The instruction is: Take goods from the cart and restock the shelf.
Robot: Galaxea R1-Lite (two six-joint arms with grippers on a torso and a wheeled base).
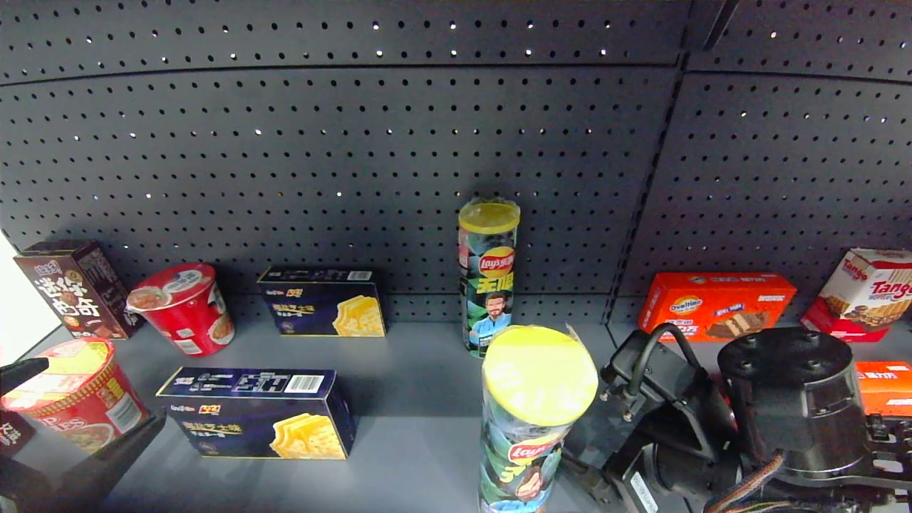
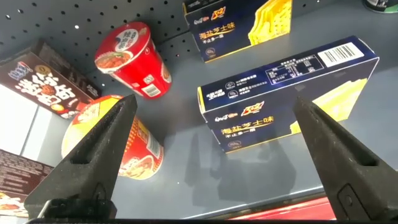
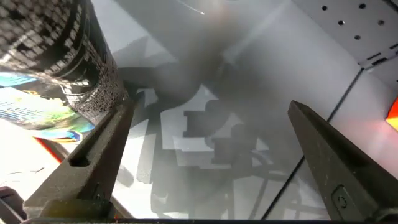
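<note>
A tall chip can with a yellow lid [image 1: 538,420] stands upright at the front of the grey shelf [image 1: 420,427], in front of a second identical can [image 1: 488,274] at the pegboard. My right gripper [image 3: 211,106] is open low beside the front can [image 3: 56,68], which sits just outside one finger [image 3: 93,155]; nothing is between the fingers. My left gripper [image 2: 214,102] hangs open over the shelf's left end, above a dark blue cracker box [image 2: 286,93] and a red noodle cup [image 2: 115,143], holding nothing.
On the left stand a second red noodle cup [image 1: 182,306], a brown box [image 1: 75,288] and another blue cracker box [image 1: 324,301]. Right of the shelf divider lie an orange box [image 1: 712,303] and a red and white wafer box [image 1: 866,292]. Bare shelf lies between the cans and the blue boxes.
</note>
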